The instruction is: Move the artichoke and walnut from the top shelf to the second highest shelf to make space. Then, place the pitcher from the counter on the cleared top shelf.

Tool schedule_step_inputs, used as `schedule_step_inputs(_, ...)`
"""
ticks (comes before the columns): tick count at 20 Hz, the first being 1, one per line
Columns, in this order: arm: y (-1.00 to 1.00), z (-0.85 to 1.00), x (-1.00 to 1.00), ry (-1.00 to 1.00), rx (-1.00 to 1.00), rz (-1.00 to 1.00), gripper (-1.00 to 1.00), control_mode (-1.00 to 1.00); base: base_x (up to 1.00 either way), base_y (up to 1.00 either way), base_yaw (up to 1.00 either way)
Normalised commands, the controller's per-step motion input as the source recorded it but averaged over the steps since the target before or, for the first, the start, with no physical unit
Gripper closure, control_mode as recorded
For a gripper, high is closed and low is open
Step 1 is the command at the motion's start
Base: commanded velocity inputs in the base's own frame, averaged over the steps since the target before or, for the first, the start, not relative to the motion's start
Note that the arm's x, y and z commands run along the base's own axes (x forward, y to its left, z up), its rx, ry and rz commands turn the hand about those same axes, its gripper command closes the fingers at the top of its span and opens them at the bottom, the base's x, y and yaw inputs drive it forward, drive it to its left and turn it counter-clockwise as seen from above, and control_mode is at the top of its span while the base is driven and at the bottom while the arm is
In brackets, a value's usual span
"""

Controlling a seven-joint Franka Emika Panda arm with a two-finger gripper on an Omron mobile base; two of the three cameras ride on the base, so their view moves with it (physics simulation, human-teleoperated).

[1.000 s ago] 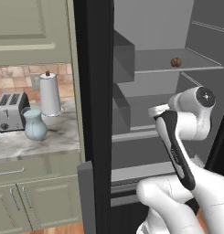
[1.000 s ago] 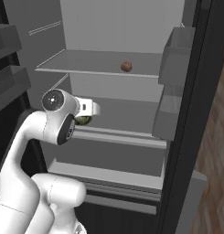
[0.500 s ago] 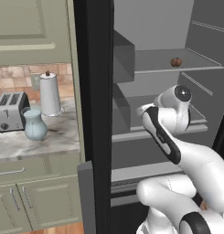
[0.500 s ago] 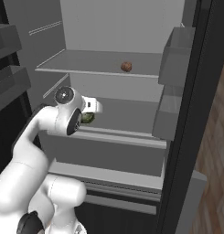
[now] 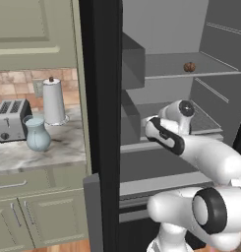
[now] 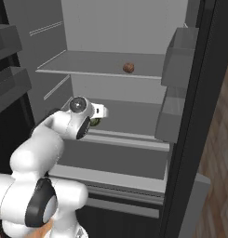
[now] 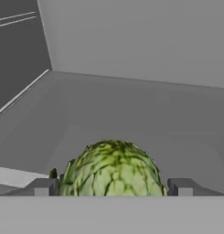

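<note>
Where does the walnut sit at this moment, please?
On the top shelf: the walnut rests there alone, above the claw.

top shelf (image 6: 87,69): walnut (image 6: 128,68) | gripper: artichoke (image 7: 112,170) | counter (image 5: 48,147): pitcher (image 5: 37,134)

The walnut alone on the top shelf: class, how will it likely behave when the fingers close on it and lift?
The walnut is small and round, so it would probably roll along the flat top shelf if nudged off-centre. Its wrinkled surface may give some grip. Being so small, it is likely light and easily missed.
</note>
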Motion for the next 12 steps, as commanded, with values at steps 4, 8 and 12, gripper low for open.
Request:
schedule_step_inputs(4,0.14,-0.20,0.82,0.00,0.00,0.00,1.00,-1.00,0.00,0.00,0.00)
schedule_step_inputs(8,0.13,-0.18,0.82,0.00,0.00,0.00,1.00,-1.00,0.00,0.00,0.00)
schedule_step_inputs(12,0.13,-0.21,0.75,0.00,0.00,0.00,1.00,-1.00,0.00,0.00,0.00)
